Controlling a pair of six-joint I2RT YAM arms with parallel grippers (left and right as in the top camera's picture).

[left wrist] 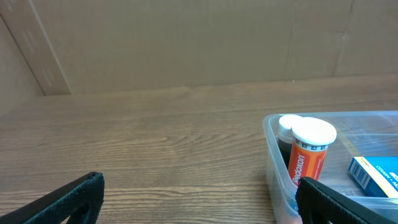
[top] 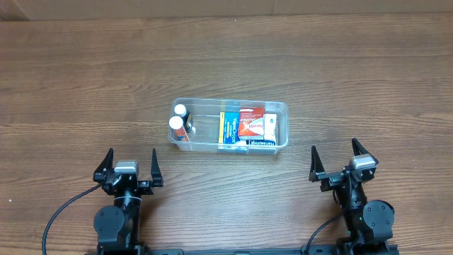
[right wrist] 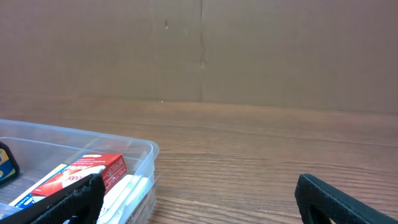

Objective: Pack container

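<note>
Container (top: 205, 126): clear plastic tub, centre of the overhead frame, flat on the wooden table (top: 85, 71). Contents: two white-capped tubes (top: 177, 122) upright at its left end; a blue box (top: 228, 126), red box (top: 249, 120) and white box (top: 270, 125) fill the right part.

Left gripper (top: 132, 157): lower left, jaws spread wide, empty. The tub sits above and to its right, well apart.

Right gripper (top: 334, 152): lower right, jaws spread wide, empty. The tub sits above and to its left, apart.

In the left wrist view, the orange tube (left wrist: 309, 155) stands inside the tub's near corner, lower right.
</note>
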